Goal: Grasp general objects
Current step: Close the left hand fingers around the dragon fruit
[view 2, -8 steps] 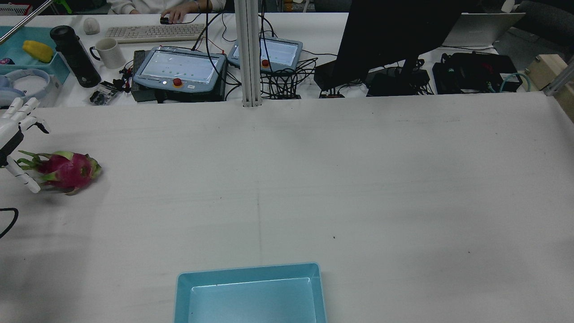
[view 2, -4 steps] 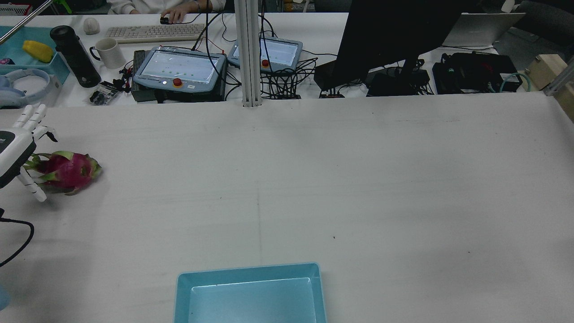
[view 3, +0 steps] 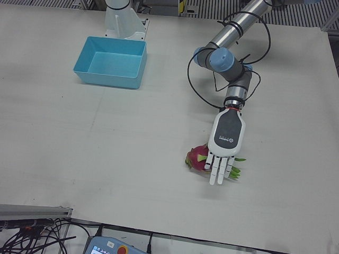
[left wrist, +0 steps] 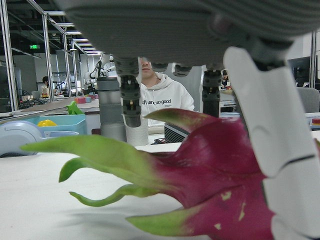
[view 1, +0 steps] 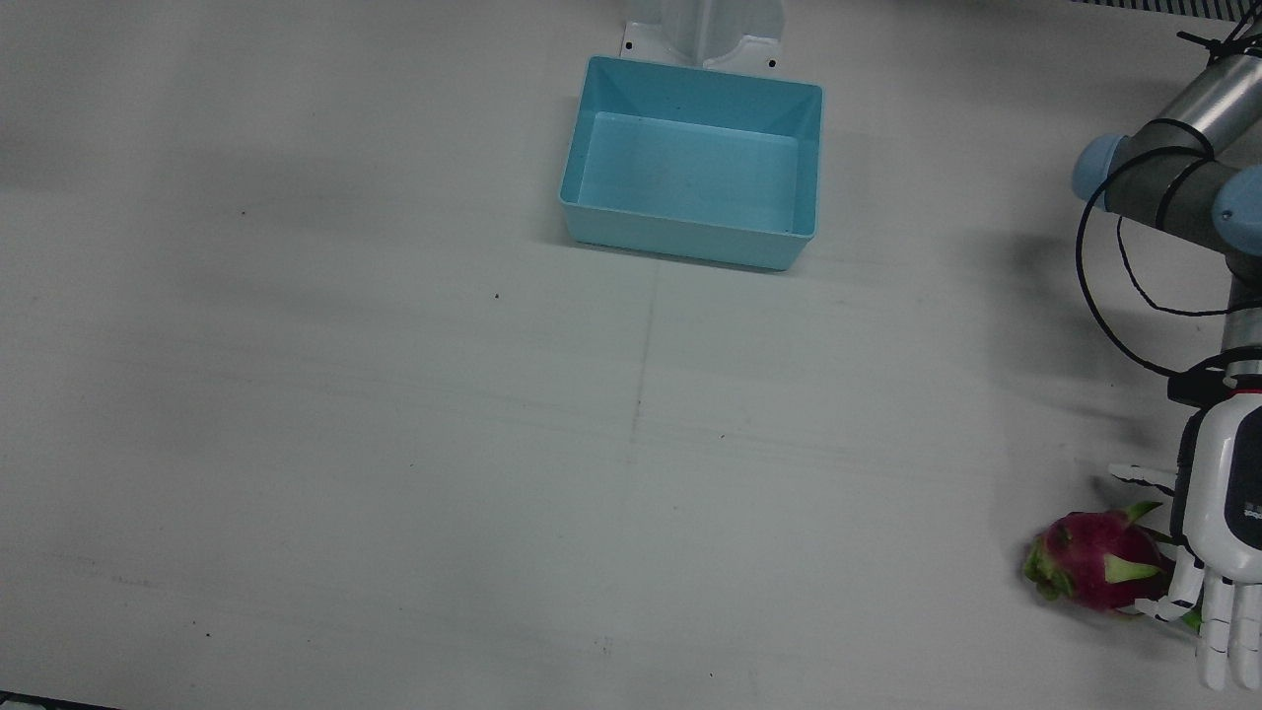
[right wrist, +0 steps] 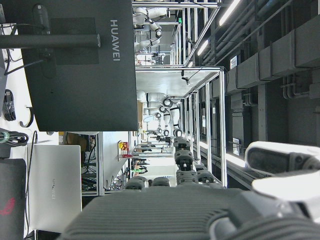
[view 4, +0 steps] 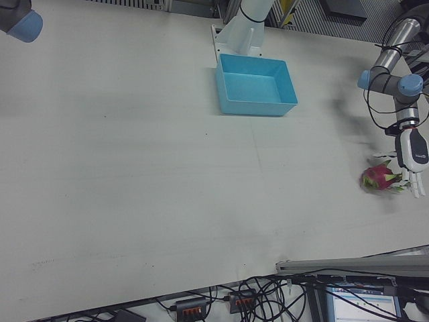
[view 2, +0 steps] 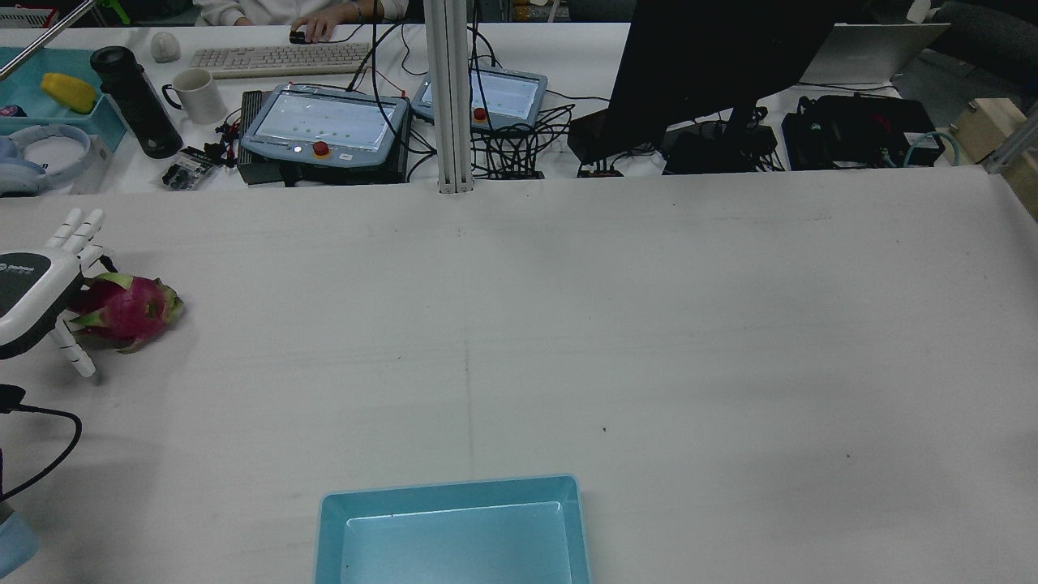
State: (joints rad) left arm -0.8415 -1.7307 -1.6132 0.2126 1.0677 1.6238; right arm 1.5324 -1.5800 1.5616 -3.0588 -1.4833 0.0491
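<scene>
Taken from left to right across the rear view, the left hand [view 2: 32, 292] is found first, at the far left edge of the desk [view 2: 649, 324], palm down over the stem end of the dragon fruit [view 2: 130, 310]. Its fingers [view 3: 218, 170] are spread straight and nothing is gripped; one finger is lowered beside the fruit on the near side. The fruit lies on the desk surface, close to that left edge, with its green scales [left wrist: 100, 155] pointing under the palm. Wide bare desk stretches rightward from it. The blue bin [view 2: 454, 531] sits at the middle of the robot-side edge, well apart from the fruit. The right hand [right wrist: 200, 210] is seen only by its own camera, aimed away from the desk; its fingers' state cannot be told.
</scene>
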